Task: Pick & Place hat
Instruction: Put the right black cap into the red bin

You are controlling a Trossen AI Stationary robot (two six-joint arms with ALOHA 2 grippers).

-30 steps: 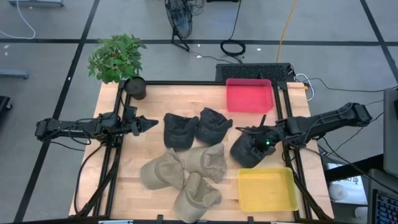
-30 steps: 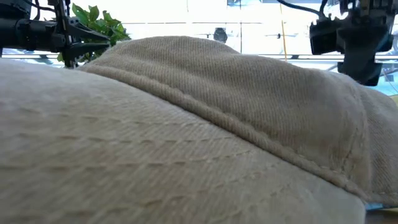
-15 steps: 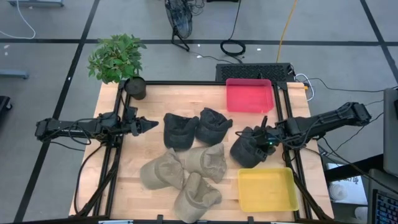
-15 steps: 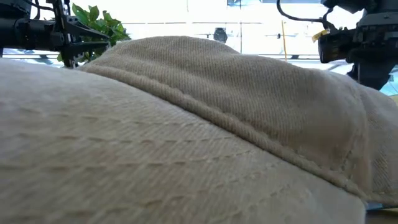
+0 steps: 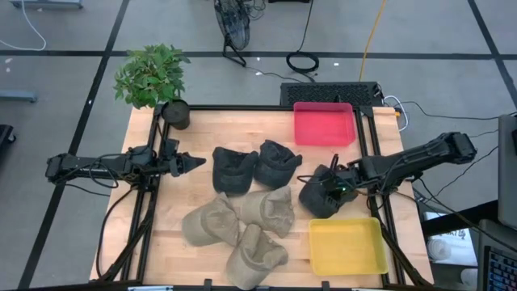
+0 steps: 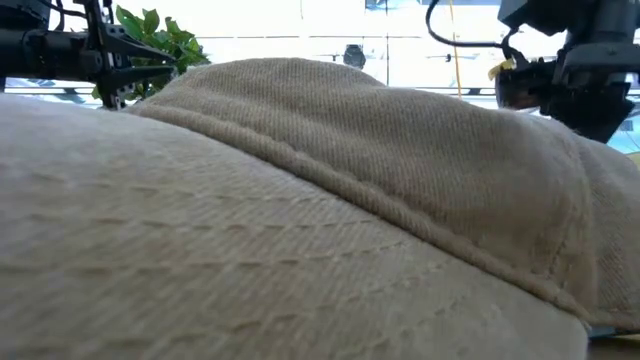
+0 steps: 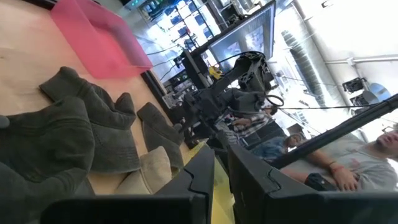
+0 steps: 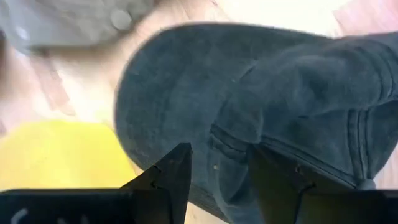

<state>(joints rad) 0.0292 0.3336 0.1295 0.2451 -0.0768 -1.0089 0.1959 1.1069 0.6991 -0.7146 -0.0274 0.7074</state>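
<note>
A dark grey hat (image 5: 313,199) lies near the table's right edge, between the pink tray and the yellow tray. My right gripper (image 5: 330,184) stands over its right part, partly open; the right wrist view shows the hat (image 8: 261,81) filling the space past the gripper (image 8: 217,158). In the low view the right gripper (image 6: 560,75) shows behind a tan hat (image 6: 300,200), which hides the dark hat. My left gripper (image 5: 196,162) waits partly open, above the table's left side. My right gripper holds nothing yet, its two fingers open over the dark hat. It comes from above, slanting in from the table's right side. The hat (image 5: 311,202) seems to lie on the table.
Two more dark hats (image 5: 234,170) (image 5: 276,163) and three tan hats (image 5: 210,223) (image 5: 271,210) (image 5: 254,252) lie mid-table. A pink tray (image 5: 325,123) stands far right, a yellow tray (image 5: 347,246) near right, a potted plant (image 5: 153,77) at the far left corner.
My right gripper has shifted a little toward the table's left and tipped further over the dark hat. The hat has not changed under the fingers.
</note>
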